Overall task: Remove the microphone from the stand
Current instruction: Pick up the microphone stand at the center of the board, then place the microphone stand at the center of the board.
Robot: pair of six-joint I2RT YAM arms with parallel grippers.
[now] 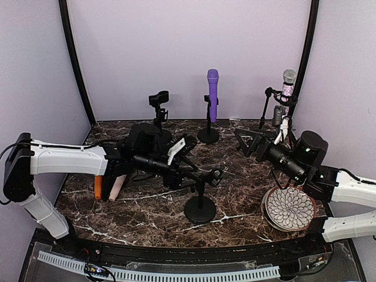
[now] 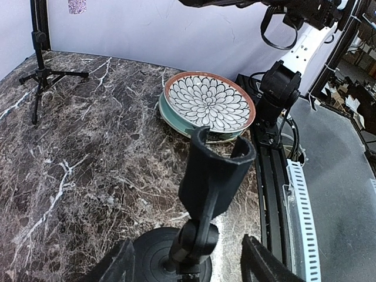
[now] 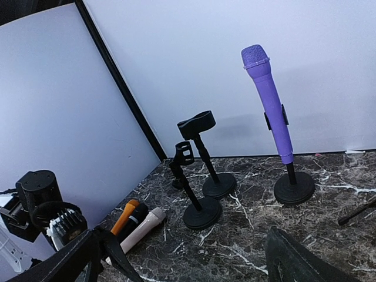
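Nearest: left gripper [image 2: 188, 249], spread and empty, straddling bare black clip stand [image 2: 214, 173]. Right gripper [image 3: 194, 258] gaping, holding nothing. Seemingly partway: orange microphone [image 1: 97, 187] and pale pink microphone [image 1: 115, 187] lying loose; purple cylindrical microphone [image 1: 212, 94] yet to lift, upright in rear stand [image 1: 208, 136].

Floral plate [image 1: 289, 208] atop teal plate [image 2: 173, 117] on marble table [image 1: 147, 205].

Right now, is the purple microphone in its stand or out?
In. The purple microphone stands upright, clipped into its stand.
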